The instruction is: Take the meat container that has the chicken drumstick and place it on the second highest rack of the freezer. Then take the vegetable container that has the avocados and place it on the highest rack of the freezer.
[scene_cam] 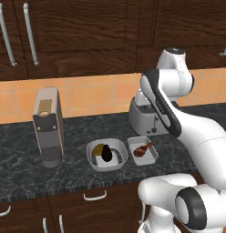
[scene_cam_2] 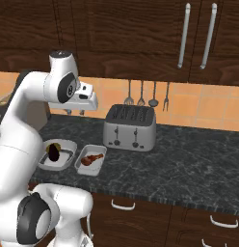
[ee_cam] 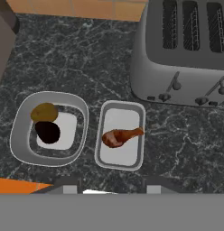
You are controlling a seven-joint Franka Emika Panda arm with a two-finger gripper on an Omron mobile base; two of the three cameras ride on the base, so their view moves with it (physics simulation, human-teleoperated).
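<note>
Nothing is moved yet: tray (ee_cam: 120, 134) and bowl (ee_cam: 49, 128) are sitting on the surface (ee_cam: 86, 58); fingers (ee_cam: 111, 184) are hanging spread above.

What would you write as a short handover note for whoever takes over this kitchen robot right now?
Gripper: open, holding nothing, above the counter.
Meat tray with the drumstick: on the counter in front of the toaster, untouched.
Bowl with the avocados: beside the tray, on the coffee machine side.
Done: nothing moved so far.
Left: tray to the freezer's second highest rack, then bowl to the highest.
</note>
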